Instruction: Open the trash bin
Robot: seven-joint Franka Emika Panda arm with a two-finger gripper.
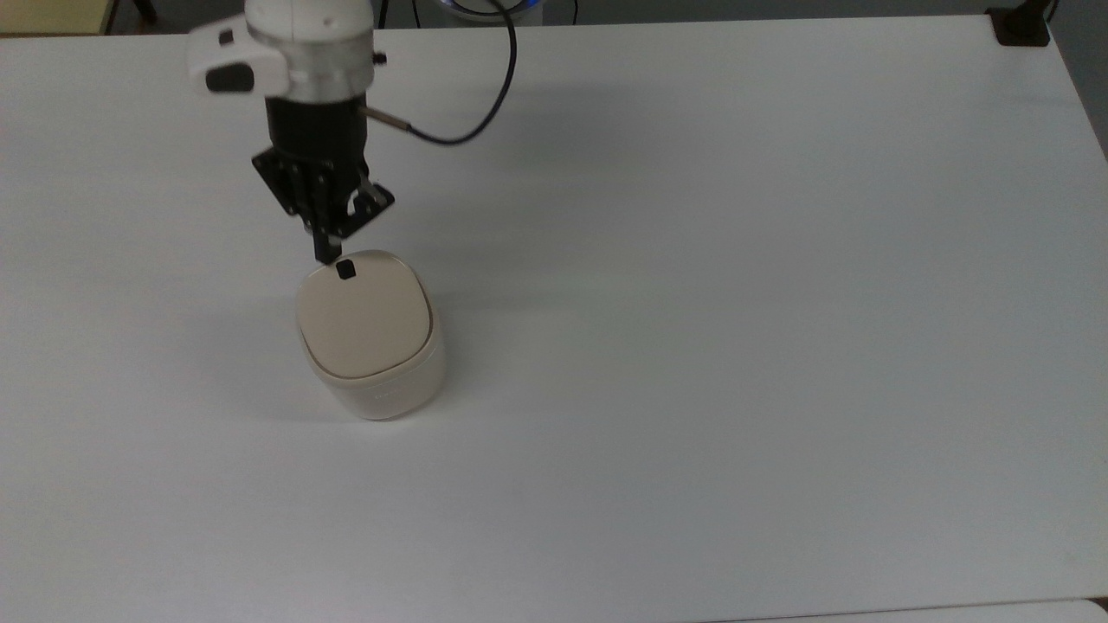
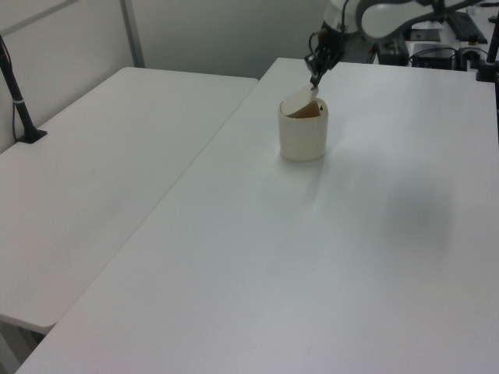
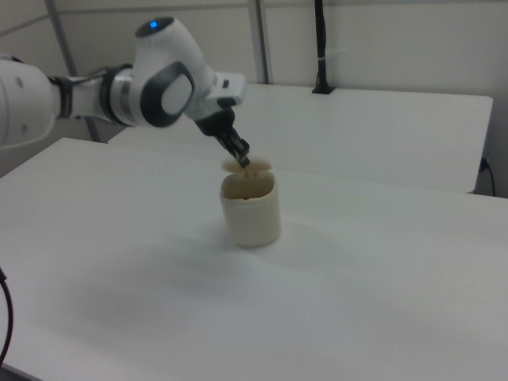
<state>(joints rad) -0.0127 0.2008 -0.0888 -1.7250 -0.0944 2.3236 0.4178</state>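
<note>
The trash bin [image 1: 372, 346] stands on the white table [image 1: 736, 303], at about 9 o'clock of centre in the top view, well apart from every edge. Its beige lid [image 1: 363, 314] [image 2: 300, 100] is sprung up: in the left view it tilts open, raised on the side toward the arm, and the right view shows a dark gap between the lid [image 3: 246, 166] and the bin's rim. The small black button [image 1: 345, 270] sits near the lid's 12 o'clock edge in the top view.

The gripper [image 1: 323, 251] hangs just beyond that edge, at 12 o'clock of the button, fingertips pointing down and touching the lid. Its jaws look closed on nothing, the two fingers reading as one dark tip, though at this range that is a fair guess.

As I judge it, the release press is done and the opening is nearly finished. The next move calls for lifting clear without knocking the raised lid back down, or nudging it further if it must stand fully upright.

The bin's inside is hard to make out, the hinge is hidden, and the arm is cut off by the frame in the top view.
</note>
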